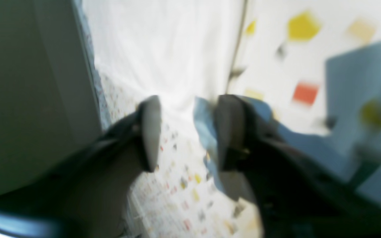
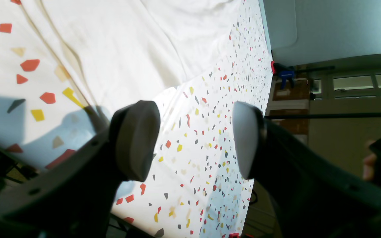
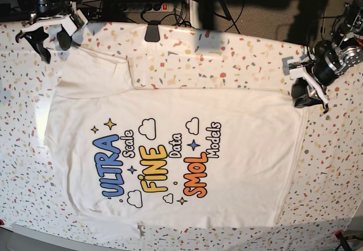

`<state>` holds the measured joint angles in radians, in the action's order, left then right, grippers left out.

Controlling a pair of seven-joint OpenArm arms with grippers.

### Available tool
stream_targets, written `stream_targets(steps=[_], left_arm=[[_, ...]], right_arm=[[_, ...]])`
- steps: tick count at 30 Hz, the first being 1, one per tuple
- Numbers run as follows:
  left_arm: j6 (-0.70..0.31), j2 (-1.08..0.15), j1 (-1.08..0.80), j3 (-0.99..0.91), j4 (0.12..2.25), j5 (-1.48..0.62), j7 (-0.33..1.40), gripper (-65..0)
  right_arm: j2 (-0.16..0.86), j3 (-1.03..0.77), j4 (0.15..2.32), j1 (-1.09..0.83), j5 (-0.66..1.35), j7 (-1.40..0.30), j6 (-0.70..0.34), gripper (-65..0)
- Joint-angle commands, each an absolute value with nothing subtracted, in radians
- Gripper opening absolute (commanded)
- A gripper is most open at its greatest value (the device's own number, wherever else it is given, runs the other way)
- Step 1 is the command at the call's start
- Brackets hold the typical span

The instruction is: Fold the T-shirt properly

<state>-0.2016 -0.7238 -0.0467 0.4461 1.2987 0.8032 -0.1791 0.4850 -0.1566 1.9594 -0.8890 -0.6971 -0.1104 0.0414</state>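
Left tool sits at the T-shirt's hem corner, prongs narrowed but gapped, grip uncertain; right tool hangs spread, empty. Shirt lies flat, print up, on the desk. Judged: first grasp; next, secure the hem before lifting.

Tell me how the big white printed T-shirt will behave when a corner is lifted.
The large white printed cotton T-shirt probably drapes limply: it lies flat with soft wrinkles, both sleeves spread out. It looks light, so it may slide across the speckled white table cover. Lifting one corner likely trails the rest unevenly.
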Motion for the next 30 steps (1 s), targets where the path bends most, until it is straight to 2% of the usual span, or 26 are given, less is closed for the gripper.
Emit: stream_targets(steps=[1, 2, 3, 8, 14, 21, 30], left_arm=[[-0.209, -0.729, -0.044, 0.446, 1.302, 0.793, -0.186, -54.6], [-0.209, -0.724, -0.045, 0.446, 1.302, 0.792, -0.187, -61.7], [-0.209, -0.722, -0.046, 0.446, 1.302, 0.790, -0.183, -65.0], [-0.209, -0.721, -0.047, 0.446, 1.302, 0.766, -0.121, -65.0], [-0.209, -0.721, -0.047, 0.446, 1.302, 0.766, -0.120, -65.0], [-0.209, -0.721, -0.047, 0.446, 1.302, 0.766, -0.120, -65.0], [-0.209, -0.721, -0.047, 0.446, 1.302, 0.766, -0.120, -65.0]], right_arm=[[0.493, -0.164, 1.977, -0.897, -0.697, -0.102, 0.061, -27.5], [0.493, -0.164, 1.977, -0.897, -0.697, -0.102, 0.061, -27.5], [0.493, -0.164, 1.977, -0.897, -0.697, -0.102, 0.061, -27.5], [0.493, -0.164, 1.976, -0.896, -0.696, -0.101, 0.046, -27.5], [0.493, -0.163, 1.976, -0.851, -0.587, -0.116, -0.154, -27.5], [0.493, -0.163, 1.956, -0.747, -0.517, -0.120, -0.282, -27.5], [0.493, -0.162, 1.785, -0.641, -0.514, -0.065, -0.421, -27.6]])
